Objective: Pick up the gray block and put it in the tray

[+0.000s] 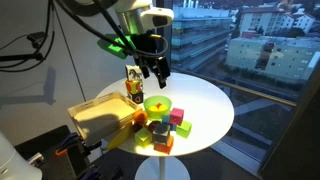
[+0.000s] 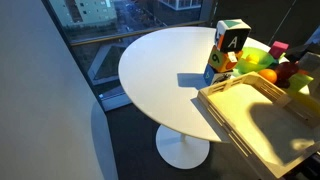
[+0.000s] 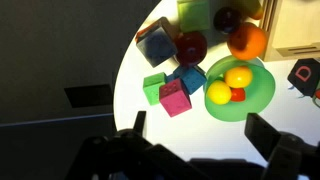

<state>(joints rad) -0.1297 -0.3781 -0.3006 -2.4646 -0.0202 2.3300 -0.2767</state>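
Observation:
In the wrist view the gray block (image 3: 156, 45) is a dull blue-gray cube on top of an orange cube, beside a dark red ball (image 3: 190, 46). The pale wood tray (image 3: 296, 28) shows at the upper right of that view, and in both exterior views (image 1: 98, 118) (image 2: 228, 101). My gripper (image 3: 200, 128) is open and empty, its fingers hanging over bare table, apart from the block. In an exterior view the gripper (image 1: 155, 70) hovers above the green bowl. I can pick out the gray block in one of the exterior views.
A round green bowl (image 3: 255, 92) holds yellow balls and a red piece. A pink cube (image 3: 174, 98), green cube (image 3: 152, 88), blue cube (image 3: 188, 78) and an orange (image 3: 247, 42) crowd the gray block. A lettered block stack (image 2: 228, 42) stands by the tray.

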